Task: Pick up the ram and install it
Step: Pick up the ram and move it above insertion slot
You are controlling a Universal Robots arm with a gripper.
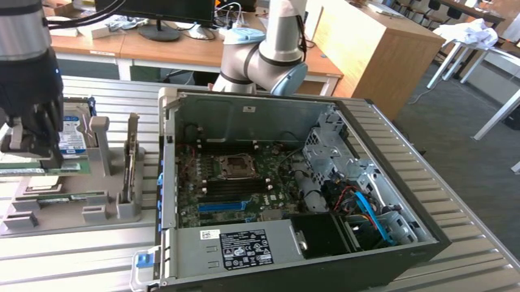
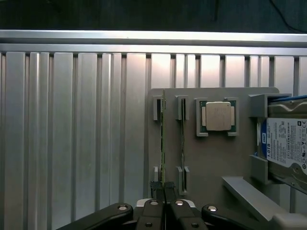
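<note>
You have claw (image 2: pixel 163 188) pinched on ram (image 2: pixel 162 139); stick seemingly not yet clear of grey holder (image 2: pixel 211 158) on bench (image 2: pixel 72 143). Grasp done; lift, carry to open computer (image 1: pixel 243 115), seating remain.

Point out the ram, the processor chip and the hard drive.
ram (image 2: pixel 162 139): wrist view, middle of its thin green edge.
processor chip (image 2: pixel 217 116): wrist view, centre of its silver lid.
hard drive (image 2: pixel 288 141): wrist view, its pale label.
</note>
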